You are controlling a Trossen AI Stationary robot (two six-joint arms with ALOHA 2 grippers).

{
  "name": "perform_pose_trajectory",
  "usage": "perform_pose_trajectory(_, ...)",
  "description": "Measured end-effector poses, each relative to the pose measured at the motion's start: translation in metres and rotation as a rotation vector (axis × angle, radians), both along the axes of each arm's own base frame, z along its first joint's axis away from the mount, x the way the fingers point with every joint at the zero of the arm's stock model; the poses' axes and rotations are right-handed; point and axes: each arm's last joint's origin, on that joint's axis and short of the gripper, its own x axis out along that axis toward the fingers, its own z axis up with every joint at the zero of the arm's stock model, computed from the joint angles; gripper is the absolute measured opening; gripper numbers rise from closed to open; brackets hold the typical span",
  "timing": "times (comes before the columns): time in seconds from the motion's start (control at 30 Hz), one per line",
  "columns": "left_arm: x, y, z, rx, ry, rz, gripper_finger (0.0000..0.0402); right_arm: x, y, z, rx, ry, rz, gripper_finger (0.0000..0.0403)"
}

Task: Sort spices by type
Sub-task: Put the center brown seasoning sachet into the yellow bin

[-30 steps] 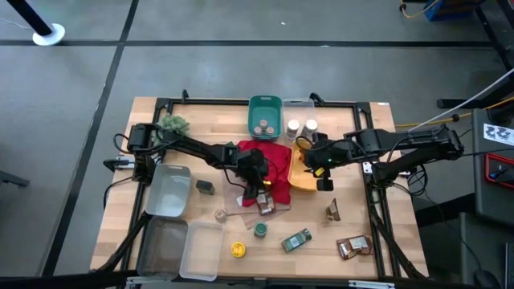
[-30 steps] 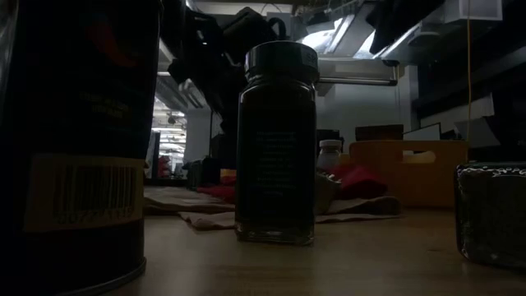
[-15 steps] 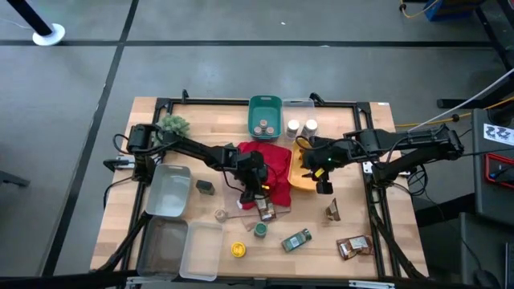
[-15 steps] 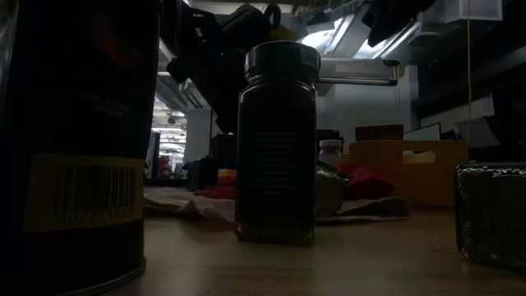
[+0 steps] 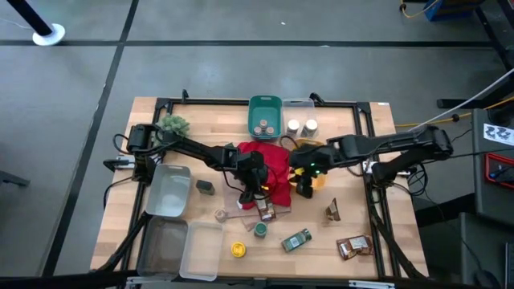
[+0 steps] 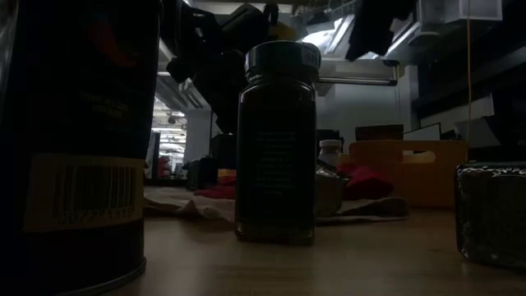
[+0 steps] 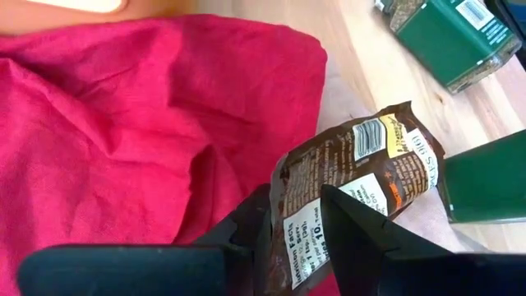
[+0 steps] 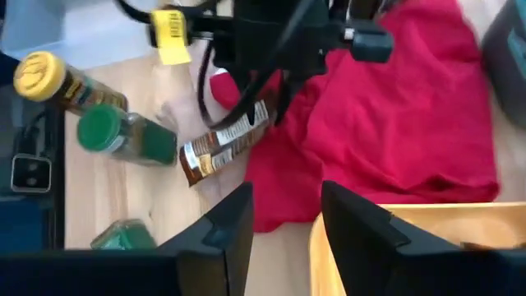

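The left gripper (image 5: 259,193) pinches a brown foil packet (image 7: 349,185) at the red cloth's (image 5: 273,164) near edge, mid-table. The right gripper (image 5: 303,186), fingers parted and seemingly empty, hangs just right of the cloth, over the yellow tray (image 8: 411,247).

Wood counter (image 5: 357,148) with black frame. Crumpled red cloth (image 5: 275,167) mid-counter, yellow tray (image 5: 298,181) touching its right edge. Teal bin (image 5: 265,107) at far edge. Bushy green plant (image 5: 173,124) far left. Three clear plastic containers (image 5: 167,191) near-left corner.
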Motion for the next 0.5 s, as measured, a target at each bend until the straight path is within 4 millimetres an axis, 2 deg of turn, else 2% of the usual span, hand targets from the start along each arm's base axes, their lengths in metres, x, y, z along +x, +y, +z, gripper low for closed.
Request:
perform_pose_trajectory(0.3,0.000,-0.001,0.000,0.010,-0.004,-0.012,0.0090,0.029,0.003,-0.043,0.043,0.147,-0.114,0.0144)
perform_pose_trajectory(0.5,0.000,-0.004,0.000,0.036,-0.018,-0.048,0.0090,0.044,0.017,-0.069,0.028,0.194,-0.117,0.0144)
